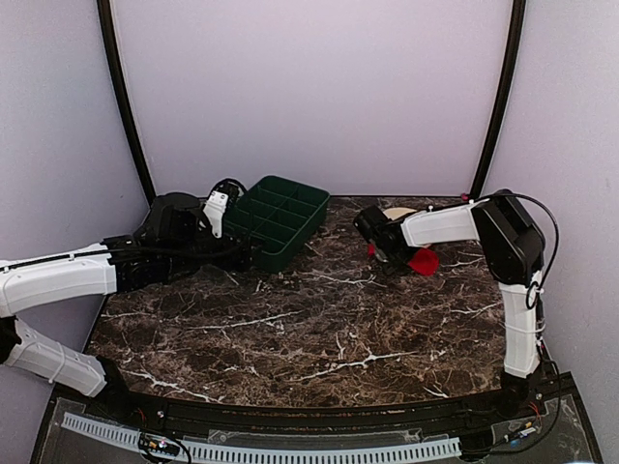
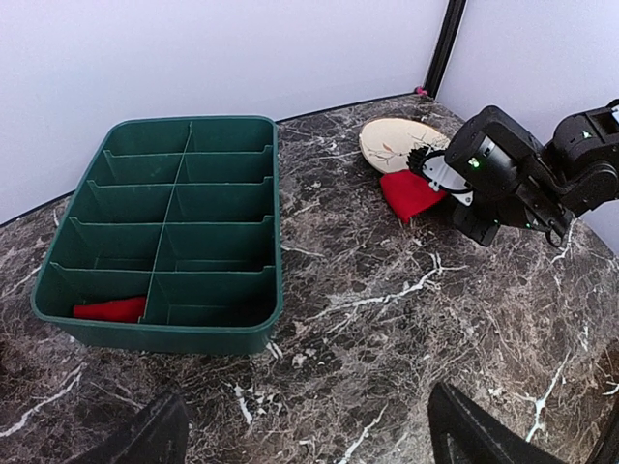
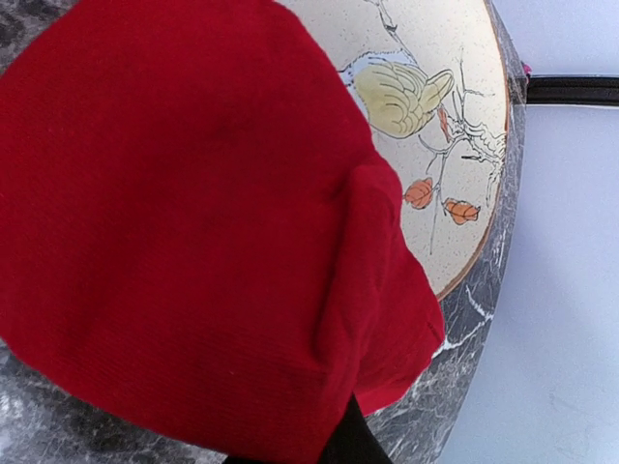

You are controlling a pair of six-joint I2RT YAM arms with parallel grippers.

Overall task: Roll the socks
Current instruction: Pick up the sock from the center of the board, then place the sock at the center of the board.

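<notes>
One red sock (image 1: 423, 260) lies bunched at the near edge of a cream plate (image 1: 397, 212), at the back right. It fills the right wrist view (image 3: 193, 222), partly over the plate (image 3: 455, 126). My right gripper (image 1: 398, 253) is on this sock and looks shut on it. Only one black finger (image 3: 350, 443) shows below the fabric. A second red sock (image 2: 110, 309) lies bundled in the near-left compartment of the green tray (image 2: 274, 222). My left gripper (image 2: 308, 398) is open and empty, hovering over the marble just in front of the tray (image 1: 311, 228).
The plate (image 2: 398, 141) has a bird and leaf drawing. The dark marble table (image 1: 319, 319) is walled by pale panels with black poles at the back corners. The right arm's black wrist (image 2: 503, 169) stands beside the plate.
</notes>
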